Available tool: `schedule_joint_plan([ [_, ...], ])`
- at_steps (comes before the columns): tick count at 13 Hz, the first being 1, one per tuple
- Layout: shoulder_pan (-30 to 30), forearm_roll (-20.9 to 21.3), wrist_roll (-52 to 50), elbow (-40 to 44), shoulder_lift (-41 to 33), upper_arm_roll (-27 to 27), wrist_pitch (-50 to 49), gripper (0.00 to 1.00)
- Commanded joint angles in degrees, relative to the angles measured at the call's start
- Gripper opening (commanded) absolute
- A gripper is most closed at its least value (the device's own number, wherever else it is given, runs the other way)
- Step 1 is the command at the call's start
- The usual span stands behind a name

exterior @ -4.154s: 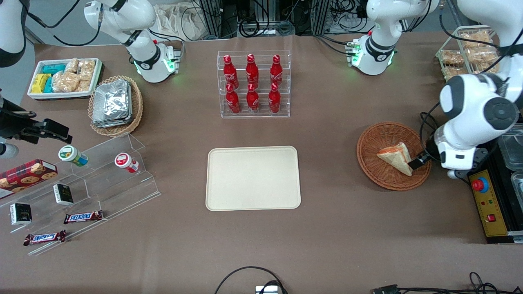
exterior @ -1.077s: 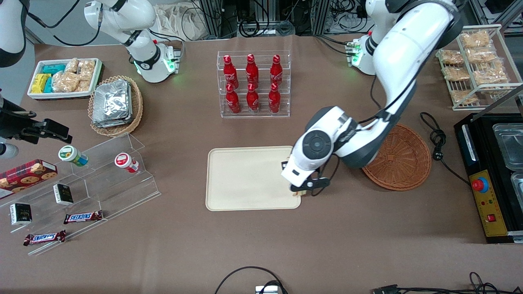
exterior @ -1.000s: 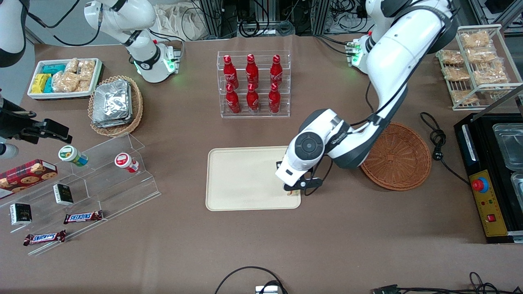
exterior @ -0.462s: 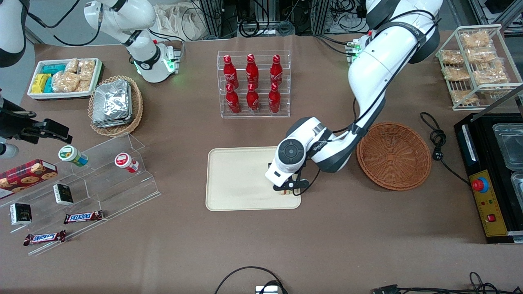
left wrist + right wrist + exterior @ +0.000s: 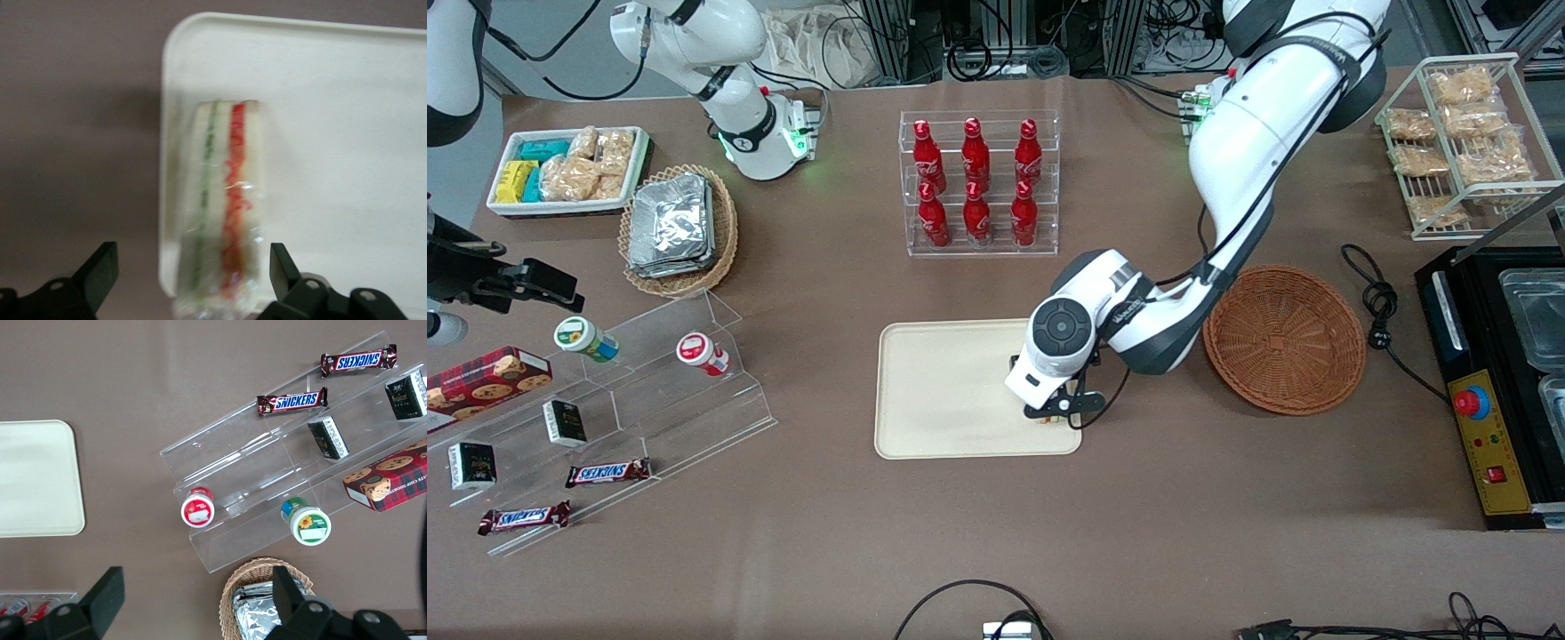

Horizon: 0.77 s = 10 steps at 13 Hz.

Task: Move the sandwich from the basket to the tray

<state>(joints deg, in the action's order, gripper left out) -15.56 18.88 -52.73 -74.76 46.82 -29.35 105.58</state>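
Note:
The cream tray (image 5: pixel 943 391) lies mid-table. My left gripper (image 5: pixel 1049 411) hangs over the tray's corner nearest the front camera, toward the working arm's end. In the left wrist view the gripper (image 5: pixel 192 280) is open, its black fingers (image 5: pixel 100 270) standing apart on both sides of the sandwich (image 5: pixel 223 200) without touching it. The clear-wrapped sandwich, with green and red filling lines, lies on the tray (image 5: pixel 333 133) along its rim. In the front view only a sliver of the sandwich (image 5: pixel 1052 420) shows under the gripper. The reddish-brown basket (image 5: pixel 1285 338) is empty beside the arm.
A clear rack of red bottles (image 5: pixel 978 182) stands farther from the camera than the tray. An acrylic stepped shelf (image 5: pixel 649 382), a tan basket of foil packs (image 5: pixel 679 229) and a white bin (image 5: pixel 569 169) are toward the parked arm's end. A black machine (image 5: pixel 1503 382) stands beside the basket.
The sandwich has left the basket and come to the tray. Over the last second my gripper moved a little farther over the tray, then held still.

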Motion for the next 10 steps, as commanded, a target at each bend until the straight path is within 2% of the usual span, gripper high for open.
schedule_joint_plan([
  [1,5.8,-2.3,-0.5,-2.4,-8.9,-0.2,-5.9,1.00],
  [2,8.9,-5.2,0.3,-5.7,-12.9,-0.6,-5.2,1.00],
  [4,12.9,-6.8,1.9,-13.9,-21.8,-1.1,-3.9,1.00],
  [6,16.1,-10.3,2.6,-18.6,-28.1,-1.0,-3.2,1.00],
  [7,19.8,-12.3,5.7,-21.1,-32.0,-1.2,-3.2,1.00],
  [8,20.8,-15.2,11.5,-23.0,-34.8,-0.9,-3.1,1.00],
  [10,20.4,-17.2,20.7,-29.5,-42.6,4.4,-3.3,1.00],
])
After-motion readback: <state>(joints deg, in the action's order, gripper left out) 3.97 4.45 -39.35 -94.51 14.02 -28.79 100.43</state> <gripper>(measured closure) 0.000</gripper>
